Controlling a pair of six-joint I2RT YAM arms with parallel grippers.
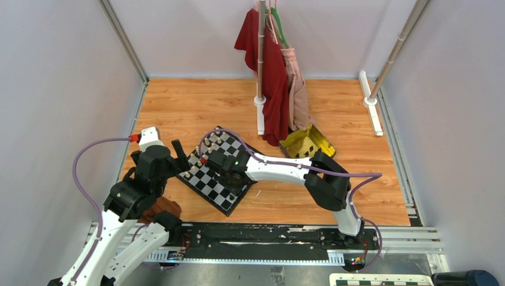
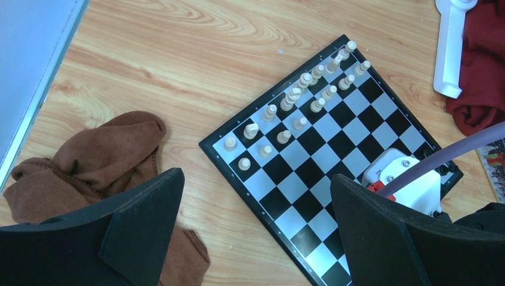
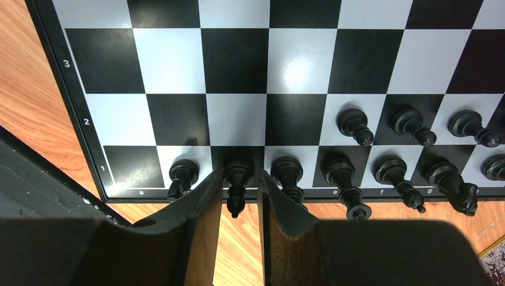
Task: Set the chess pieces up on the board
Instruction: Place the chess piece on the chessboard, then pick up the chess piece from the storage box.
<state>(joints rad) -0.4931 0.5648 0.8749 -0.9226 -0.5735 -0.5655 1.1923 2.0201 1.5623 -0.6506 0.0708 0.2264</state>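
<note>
The board (image 1: 217,186) lies on the wooden table, turned like a diamond. Cream chess pieces (image 2: 293,95) stand in two rows along its far-left edge. Black chess pieces (image 3: 411,122) stand in two rows along the opposite edge. My right gripper (image 3: 240,176) is low over that edge, its jaws narrow and opening around a slim black piece (image 3: 236,179) standing on the b1 square. It also shows in the top view (image 1: 209,156). My left gripper (image 2: 256,179) is open and empty, held above the table at the board's left corner (image 1: 170,161).
A brown cloth (image 2: 101,155) lies crumpled left of the board under my left arm. A gold-yellow tray (image 1: 306,143) sits to the right of the board. A clothes stand (image 1: 260,59) with a red garment (image 1: 271,77) rises at the back; its white foot (image 2: 449,47) is near the board.
</note>
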